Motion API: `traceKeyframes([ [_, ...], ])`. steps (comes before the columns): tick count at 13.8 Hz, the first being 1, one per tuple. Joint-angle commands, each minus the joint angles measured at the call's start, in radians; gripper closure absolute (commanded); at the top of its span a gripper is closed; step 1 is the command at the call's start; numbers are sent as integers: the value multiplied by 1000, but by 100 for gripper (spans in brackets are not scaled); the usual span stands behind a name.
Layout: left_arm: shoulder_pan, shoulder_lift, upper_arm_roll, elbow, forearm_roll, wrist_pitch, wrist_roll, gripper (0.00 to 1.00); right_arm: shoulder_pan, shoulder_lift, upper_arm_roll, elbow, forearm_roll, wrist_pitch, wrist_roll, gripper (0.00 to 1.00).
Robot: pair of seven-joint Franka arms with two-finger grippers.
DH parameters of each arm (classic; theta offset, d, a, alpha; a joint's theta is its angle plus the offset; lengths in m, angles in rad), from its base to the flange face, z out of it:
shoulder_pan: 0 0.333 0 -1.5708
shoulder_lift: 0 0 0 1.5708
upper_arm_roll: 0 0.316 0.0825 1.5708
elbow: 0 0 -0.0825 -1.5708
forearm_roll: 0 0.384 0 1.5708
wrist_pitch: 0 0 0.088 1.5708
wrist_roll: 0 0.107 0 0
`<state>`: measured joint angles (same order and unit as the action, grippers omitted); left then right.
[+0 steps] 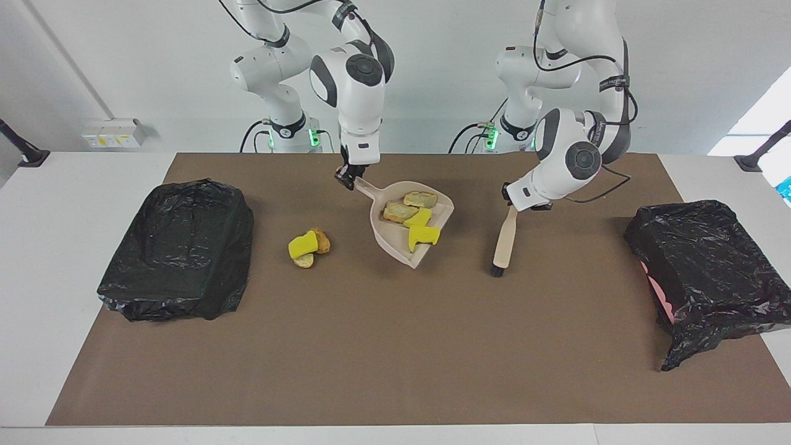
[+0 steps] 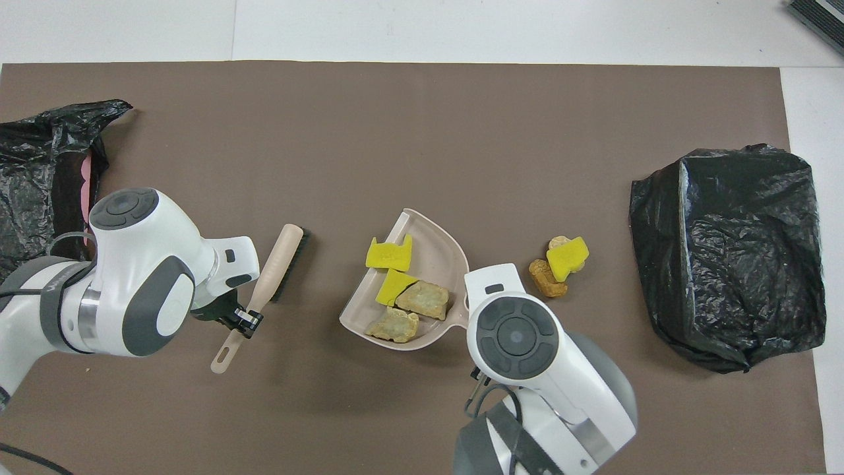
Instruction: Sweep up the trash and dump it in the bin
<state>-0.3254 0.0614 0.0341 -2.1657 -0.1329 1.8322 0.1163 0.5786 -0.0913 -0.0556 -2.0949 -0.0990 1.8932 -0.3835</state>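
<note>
My right gripper [image 1: 348, 179] is shut on the handle of the beige dustpan [image 1: 384, 238]. The pan carries trash: two tan chunks [image 1: 420, 199] and two yellow pieces [image 1: 424, 235], one lying at the pan's open lip. In the overhead view the dustpan [image 2: 443, 254] shows, but my right wrist hides that gripper. More trash [image 1: 307, 245], a yellow piece with tan chunks, lies in a small pile [image 2: 560, 264] on the mat beside the pan, toward the right arm's end. My left gripper [image 1: 518, 204] is shut on the beige brush [image 1: 503, 242], whose bristle end points down at the mat. The brush [image 2: 277, 274] stands apart from the pan.
A bin lined with a black bag [image 1: 179, 247] stands at the right arm's end of the brown mat, and a second one [image 1: 704, 266] at the left arm's end. In the overhead view they are the bin [image 2: 732, 251] and the other bin [image 2: 39, 198].
</note>
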Motion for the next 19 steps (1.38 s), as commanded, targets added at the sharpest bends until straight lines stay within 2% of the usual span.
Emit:
traceKeyframes([
  [1, -92, -15, -3, -11, 19, 19, -209, 100, -165, -33, 5, 81, -30, -58, -139, 100],
  [5, -263, -34, -8, -10, 19, 24, -534, 100, -419, -48, 2, 182, -28, -158, -384, 100],
  [8, -387, -55, -11, -19, -20, 32, -713, 100, -578, -39, -23, 196, -28, -138, -588, 100],
  [11, -507, -106, -10, -101, -108, 186, -814, 100, -727, -30, -39, 211, -45, -93, -783, 100],
  [14, -520, -120, -13, -141, -183, 231, -845, 100, -851, -30, -40, 211, -148, -14, -929, 100],
  [18, -535, -106, -11, -164, -217, 243, -799, 100, -890, -2, -40, 204, -336, 96, -1086, 100],
  [19, -534, -106, -11, -164, -217, 240, -770, 91, -888, -2, -40, 199, -385, 113, -1119, 100],
])
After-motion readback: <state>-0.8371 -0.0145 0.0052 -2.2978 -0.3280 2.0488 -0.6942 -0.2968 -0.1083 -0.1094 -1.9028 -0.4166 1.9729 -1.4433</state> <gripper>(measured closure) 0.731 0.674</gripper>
